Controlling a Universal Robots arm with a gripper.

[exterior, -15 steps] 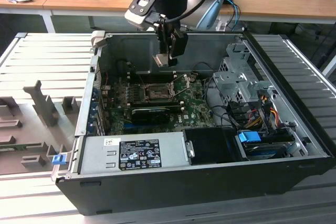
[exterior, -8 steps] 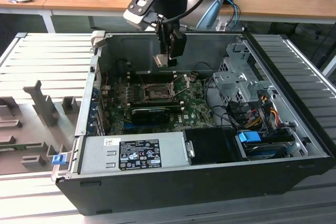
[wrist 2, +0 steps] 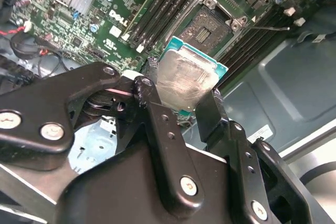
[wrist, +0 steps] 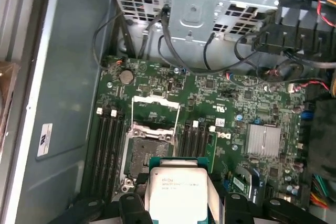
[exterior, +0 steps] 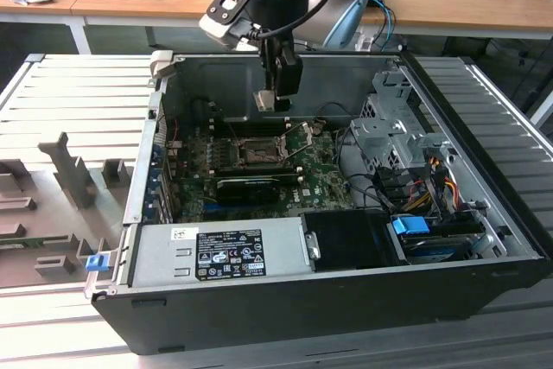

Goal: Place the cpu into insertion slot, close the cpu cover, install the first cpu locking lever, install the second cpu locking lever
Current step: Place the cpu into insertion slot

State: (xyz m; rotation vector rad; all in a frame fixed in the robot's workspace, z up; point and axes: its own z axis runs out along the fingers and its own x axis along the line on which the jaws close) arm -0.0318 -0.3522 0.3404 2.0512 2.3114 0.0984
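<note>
Near slot (wrist: pixel 143 153) (cover (wrist: pixel 156 113) open), hand (wrist 2: pixel 179 94) holding cpu (wrist 2: pixel 186 74)

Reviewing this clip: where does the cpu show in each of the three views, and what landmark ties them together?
Exterior view: cpu held at the gripper tip, above the motherboard.
Second wrist view: cpu clamped in the gripper.
First wrist view: cpu nearest the camera.
Shared landmark: the insertion slot, open and empty.

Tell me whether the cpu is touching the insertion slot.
Apart. In the exterior view the gripper holds the cpu up above the insertion slot, with a clear gap between them.
</note>
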